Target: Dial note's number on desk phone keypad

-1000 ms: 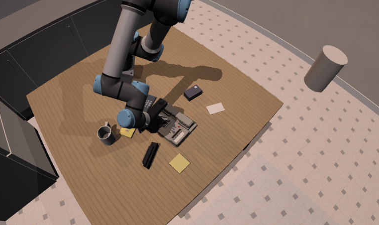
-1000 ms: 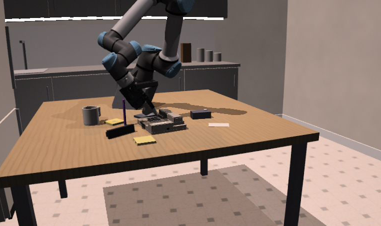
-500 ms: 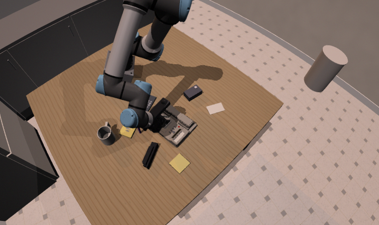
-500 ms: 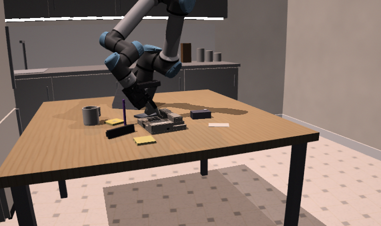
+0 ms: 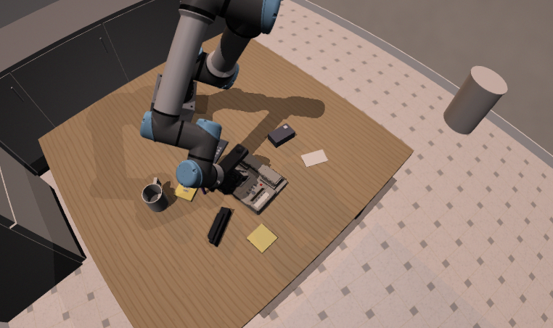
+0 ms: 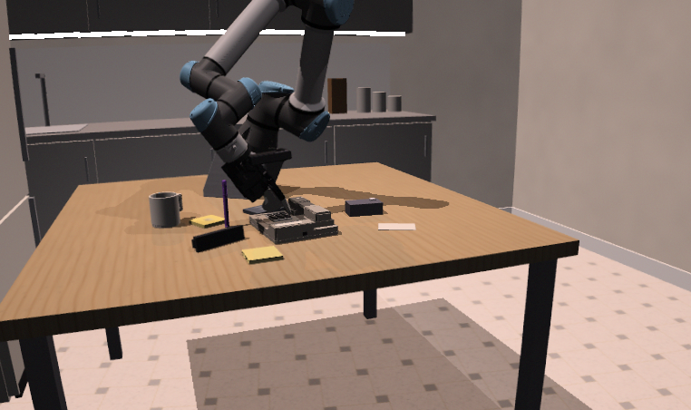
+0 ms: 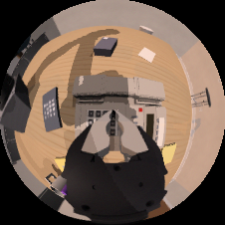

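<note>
Grey desk phone (image 5: 246, 197) (image 6: 303, 232) (image 7: 134, 108) centred on the tabletop (image 5: 332, 203) (image 6: 338, 259) (image 7: 171, 90) | from the wrist view's left: keypad (image 6: 278, 216) (image 7: 91, 113), mostly left of our fingertips | our hand (image 5: 245, 177) (image 6: 288, 210) (image 7: 112, 111), shut on nothing, over its rightmost visible column; contact we cannot tell | cradled handset (image 5: 271, 175) (image 6: 317, 211) (image 7: 146, 90) beyond

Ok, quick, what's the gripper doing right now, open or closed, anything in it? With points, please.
Gripper (image 5: 241, 175) (image 6: 289, 209) (image 7: 112, 111): closed, holding nothing, fingertips at the desk phone's keypad (image 6: 278, 216) (image 7: 92, 119); whether they touch a key, I can't tell.
</note>
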Controlling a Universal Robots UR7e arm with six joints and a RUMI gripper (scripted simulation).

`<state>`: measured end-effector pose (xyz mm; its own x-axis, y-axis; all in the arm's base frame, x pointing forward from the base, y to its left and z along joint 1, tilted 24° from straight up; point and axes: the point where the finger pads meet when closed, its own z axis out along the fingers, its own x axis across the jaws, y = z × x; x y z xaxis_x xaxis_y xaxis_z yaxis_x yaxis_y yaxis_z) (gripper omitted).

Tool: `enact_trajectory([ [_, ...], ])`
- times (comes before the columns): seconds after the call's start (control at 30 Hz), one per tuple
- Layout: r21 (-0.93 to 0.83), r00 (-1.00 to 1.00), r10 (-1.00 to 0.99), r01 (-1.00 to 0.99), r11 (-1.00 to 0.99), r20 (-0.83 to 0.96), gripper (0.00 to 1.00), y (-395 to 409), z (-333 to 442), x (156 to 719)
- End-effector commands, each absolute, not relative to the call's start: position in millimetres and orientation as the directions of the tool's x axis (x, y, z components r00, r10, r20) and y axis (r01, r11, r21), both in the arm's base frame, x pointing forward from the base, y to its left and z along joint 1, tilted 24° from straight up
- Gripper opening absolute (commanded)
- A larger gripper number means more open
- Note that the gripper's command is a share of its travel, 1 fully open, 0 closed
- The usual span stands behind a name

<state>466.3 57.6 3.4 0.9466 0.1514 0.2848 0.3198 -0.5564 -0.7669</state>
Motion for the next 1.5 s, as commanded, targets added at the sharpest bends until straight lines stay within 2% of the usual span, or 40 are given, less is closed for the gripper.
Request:
enact_trajectory([
  [0.0,-0.766,0.946,0.151,0.32,-0.557,0.286,0.0,57.6,2.9,466.8],
  [1.47,-0.766,0.946,0.151,0.32,-0.557,0.286,0.0,59.1,-1.2,467.8],
])
